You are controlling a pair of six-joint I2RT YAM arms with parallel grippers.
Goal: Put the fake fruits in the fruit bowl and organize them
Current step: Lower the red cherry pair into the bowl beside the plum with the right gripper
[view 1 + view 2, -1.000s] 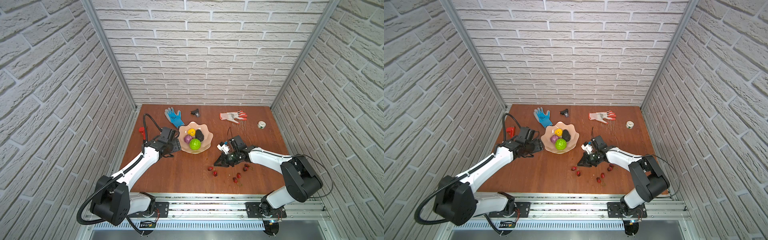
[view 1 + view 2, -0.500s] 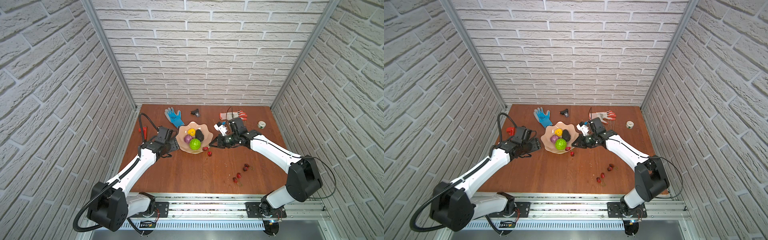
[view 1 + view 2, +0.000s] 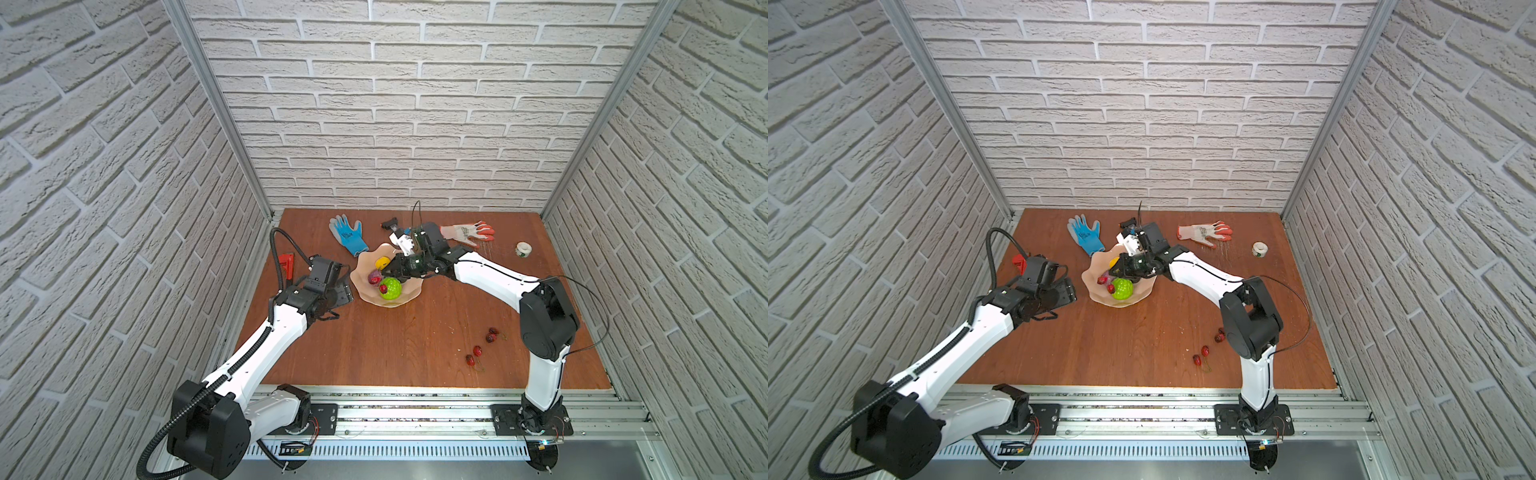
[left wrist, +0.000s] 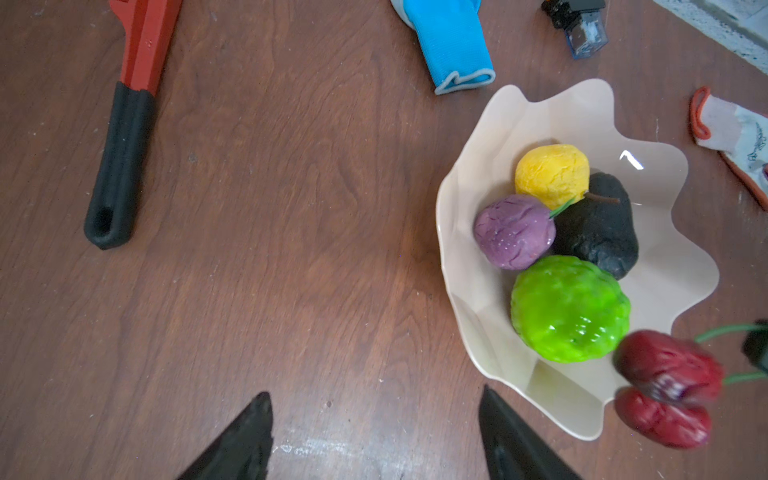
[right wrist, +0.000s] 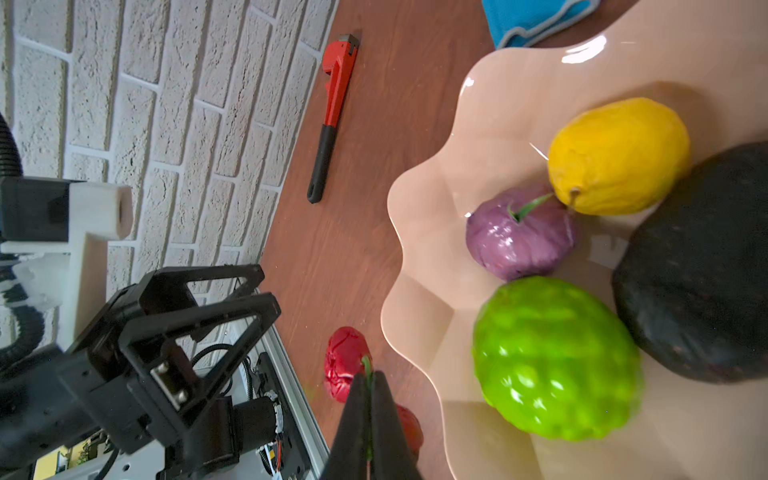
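Left gripper (image 4: 374,401) is held over the bare table (image 3: 395,340) with its fingers apart and nothing between them. A red pipe wrench (image 3: 286,264) is laid at its 10 o'clock, near the wall. The fruit bowl (image 3: 360,272) is located at 3 o'clock from the left gripper, just beside it.

Inside the bowl, the yellow fruit (image 3: 382,262) is seated at 12 o'clock, the purple fruit (image 3: 373,274) at 9 o'clock and the bumpy green ball (image 3: 390,289) at 6 o'clock. The avocado (image 4: 598,232) is lodged against the yellow fruit and the green ball; in both top views it is covered by the right arm.

The right gripper (image 5: 368,378) is extended over the bowl from its 3 o'clock side, and its fingers are closed together on the green stems of a cherry pair (image 4: 669,370). The pair is suspended above the bowl, and in both top views it is seen between the purple fruit and the green ball.

Loose cherries (image 3: 478,351) are scattered on the table at 5 o'clock from the bowl, well apart from it. A tape roll (image 3: 523,249) is set at 3 o'clock from the bowl.
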